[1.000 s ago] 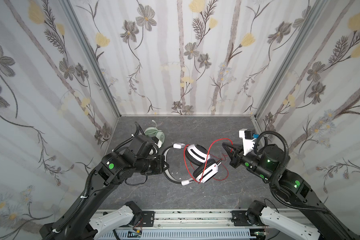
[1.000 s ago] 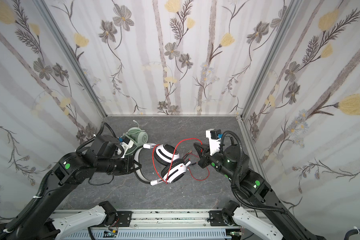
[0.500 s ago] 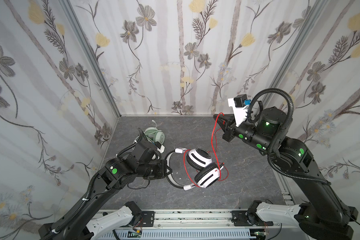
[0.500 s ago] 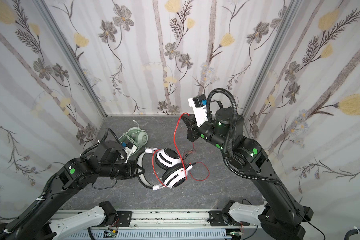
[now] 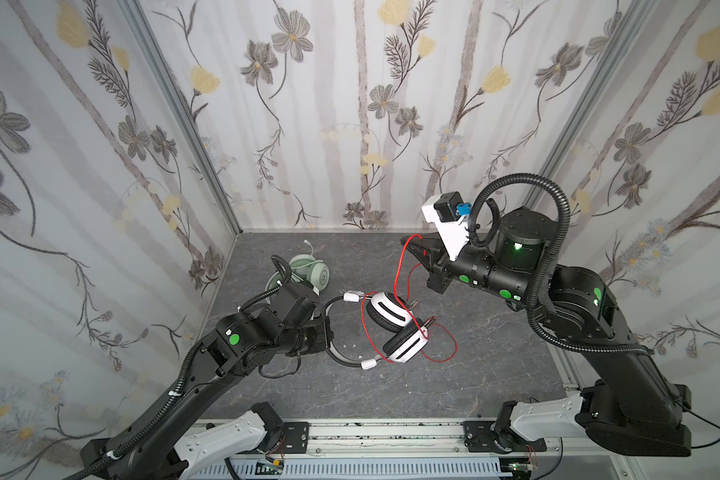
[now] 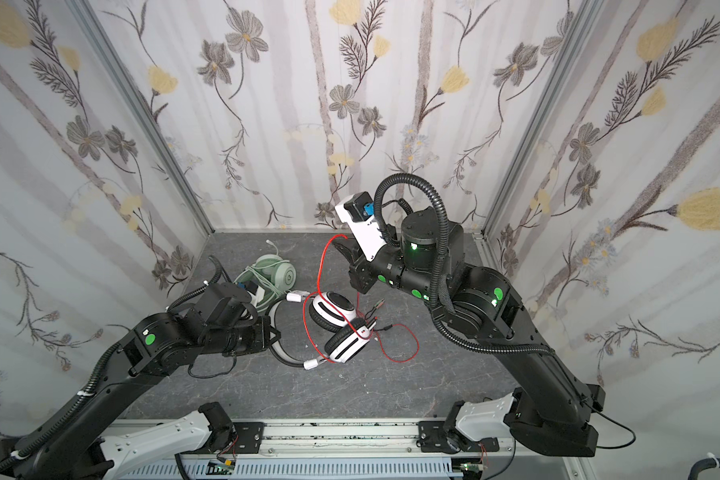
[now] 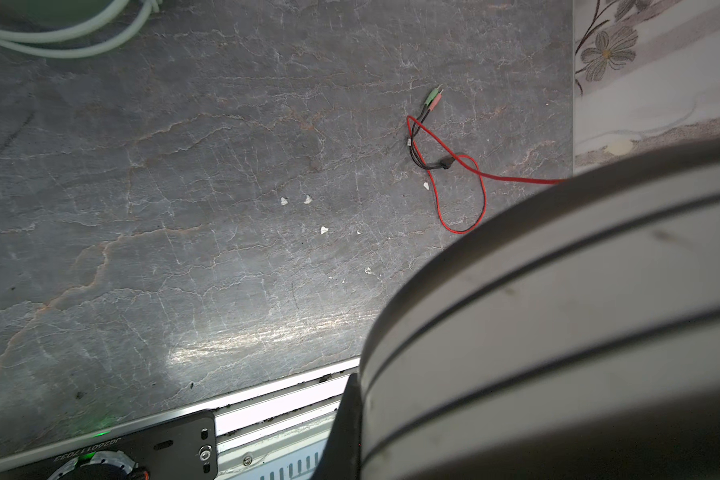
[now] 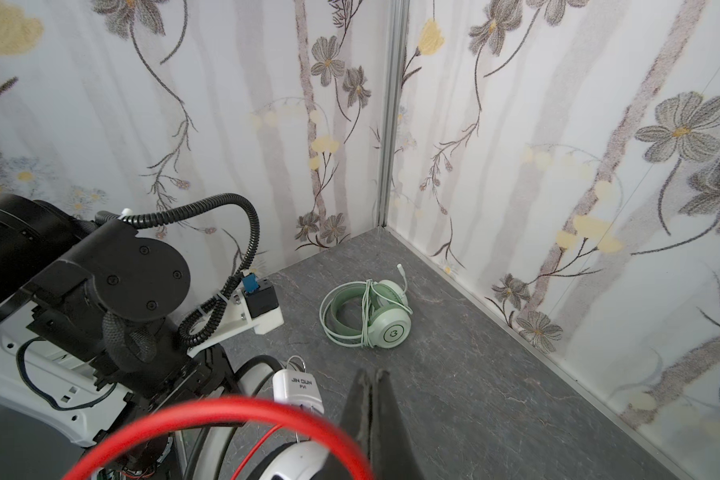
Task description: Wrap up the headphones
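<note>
The white-and-black headphones hang above mid-table with their thin red cable looped round the ear cups. My left gripper is shut on their headband, which fills much of the left wrist view and hides the jaws. My right gripper hangs raised near the back wall, shut on the red cable, which curves loosely down to the cups. The cable's plugs rest on the table. The mint green headphones lie at back left, cable wound round them.
Floral walls close in the grey stone table on three sides. A metal rail runs along the front edge. A loose loop of red cable lies right of the ear cups. Small white specks dot the surface.
My right gripper has risen from beside the ear cups and moved toward the back wall, drawing the red cable up. The left gripper and headband barely moved.
</note>
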